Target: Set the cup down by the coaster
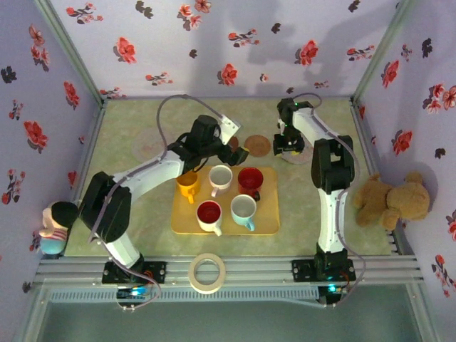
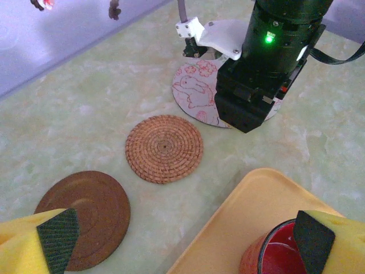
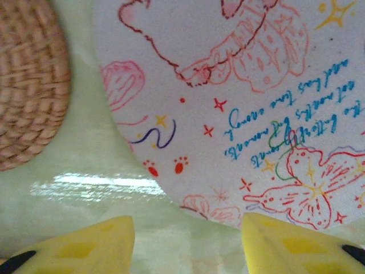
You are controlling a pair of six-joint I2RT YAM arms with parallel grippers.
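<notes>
The left gripper, fingers spread wide and empty, hovers over the rim of the smooth yellow tray carrying five glossy mugs. The right gripper, fingers parted and empty, hangs above the flat printed coaster, beside the round woven coaster.

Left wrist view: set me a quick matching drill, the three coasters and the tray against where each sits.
1. woven coaster
2. brown wooden coaster
3. illustrated coaster
4. yellow tray

A. leftmost in the coaster row
B. holds a red mug
C. middle of the coaster row
D. under the right end effector

Pairs: 1-C, 2-A, 3-D, 4-B.
</notes>
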